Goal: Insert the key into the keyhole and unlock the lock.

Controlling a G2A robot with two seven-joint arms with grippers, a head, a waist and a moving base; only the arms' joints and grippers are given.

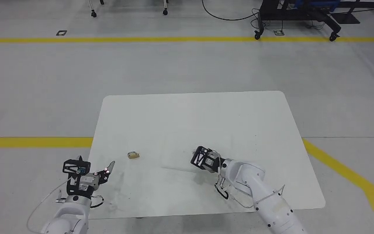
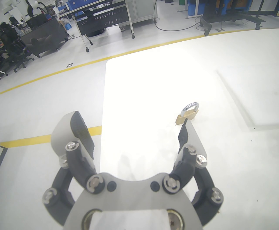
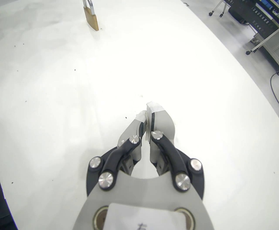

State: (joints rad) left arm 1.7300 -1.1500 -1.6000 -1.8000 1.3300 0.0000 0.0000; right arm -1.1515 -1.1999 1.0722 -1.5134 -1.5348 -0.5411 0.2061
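A small brass padlock [image 1: 134,155] with a silver shackle lies on the white table [image 1: 234,117], left of centre near the front. My left gripper [image 1: 96,167] hangs open at the table's front left corner; in the left wrist view the padlock [image 2: 187,114] lies just beyond one fingertip [image 2: 185,130] of the gripper [image 2: 130,118]. My right gripper [image 1: 201,158] sits low over the table to the right of the padlock. In its wrist view the gripper [image 3: 146,111] is shut on a thin flat metal piece, apparently the key [image 3: 145,127], mostly hidden. The padlock [image 3: 91,18] lies well ahead of it.
The table's front edge runs close under both arms. Yellow floor lines [image 1: 175,40] and wheeled equipment stands [image 1: 292,17] lie beyond the table. A faint straight line [image 1: 175,168] marks the table between padlock and right gripper.
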